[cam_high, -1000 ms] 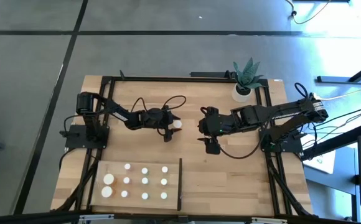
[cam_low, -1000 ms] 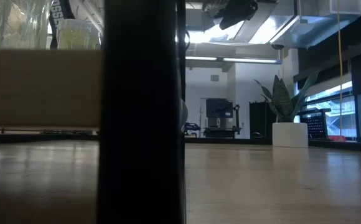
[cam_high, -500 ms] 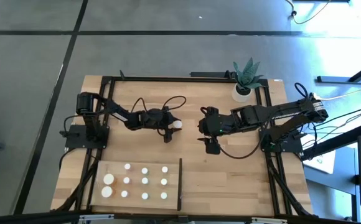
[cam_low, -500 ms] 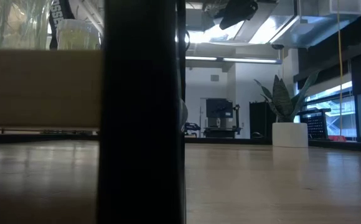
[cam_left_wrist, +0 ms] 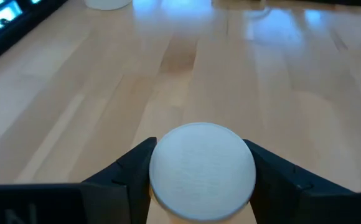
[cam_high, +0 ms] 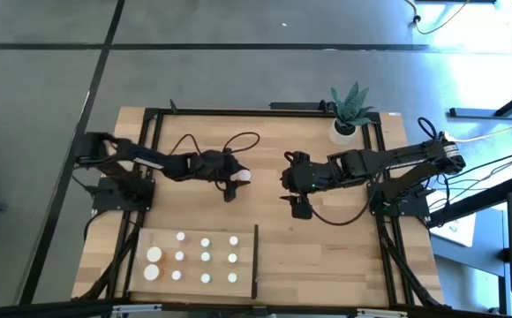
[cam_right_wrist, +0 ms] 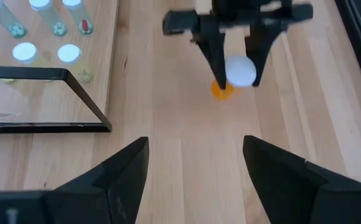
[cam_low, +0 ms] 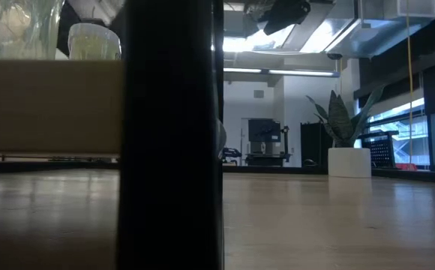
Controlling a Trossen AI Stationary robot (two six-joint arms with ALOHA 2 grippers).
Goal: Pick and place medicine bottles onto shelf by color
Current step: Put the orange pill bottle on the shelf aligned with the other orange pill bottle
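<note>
Left gripper (cam_left_wrist: 200, 180) clamped on the white cap of an orange bottle (cam_right_wrist: 239, 72), lifted over mid table (cam_high: 327, 234); could slip or tilt, held by the cap alone, or clip bottles crowding the shelf (cam_high: 163, 237). Right gripper (cam_right_wrist: 195, 163) partly open, waiting nearby

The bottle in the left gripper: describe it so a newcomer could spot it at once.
Start at the wooden table and follow the left arm to the left gripper near mid-table. The bottle sits between its jaws, white cap up, orange body. Unlike the other bottles on the shelf, it is alone and held.
</note>
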